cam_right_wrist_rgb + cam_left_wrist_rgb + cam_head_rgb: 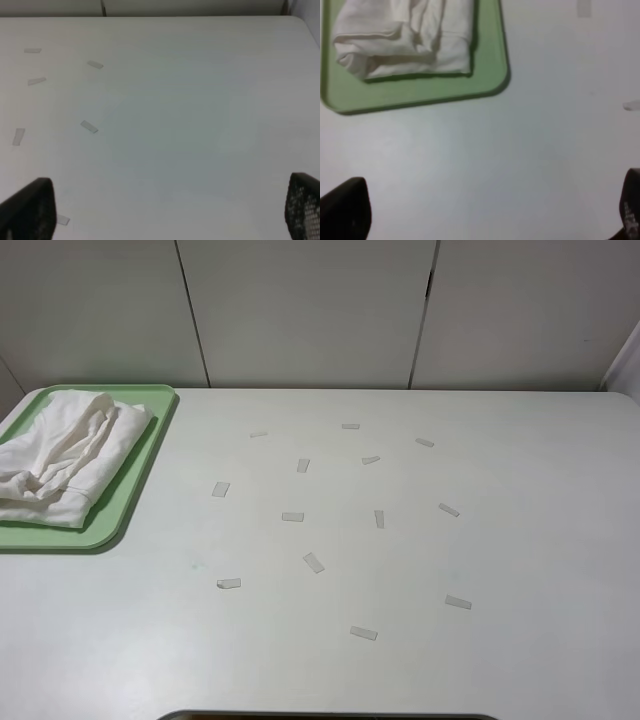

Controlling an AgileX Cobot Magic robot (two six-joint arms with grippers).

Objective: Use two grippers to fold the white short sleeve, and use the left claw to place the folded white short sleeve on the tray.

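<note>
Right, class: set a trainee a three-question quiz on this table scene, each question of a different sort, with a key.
1. True or false: the white short sleeve lies folded on the tray.
2. Multiple choice: where does the tray sit in the high view? A) far left B) centre C) far right
3. Fill in: the left claw and right claw both stand ____, holding nothing.

Key: 1 true; 2 A; 3 open
</note>
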